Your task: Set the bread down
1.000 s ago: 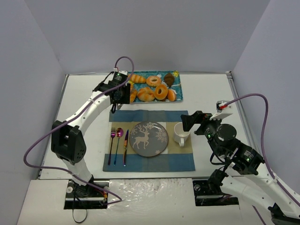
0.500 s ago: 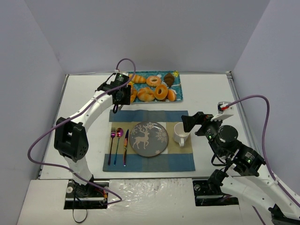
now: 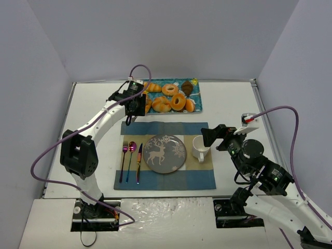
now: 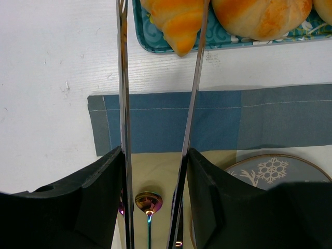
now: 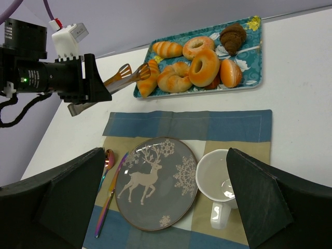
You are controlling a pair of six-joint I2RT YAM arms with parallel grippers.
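Over the bread-filled tray (image 4: 218,37), the left tool (image 4: 155,171) grips tongs (image 4: 123,104) straddling a roll (image 4: 179,23); the right tool (image 3: 211,136) gapes.

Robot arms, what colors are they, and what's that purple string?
The left arm and right arm are white tubes with chunky black joints. Each trails a looping purple cable. Their fingers are black wedges, and tiny green lights glow on the joints.

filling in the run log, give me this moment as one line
left hand: tongs straddle croissant on tray | right hand: idle near mug | plate: no bread yet
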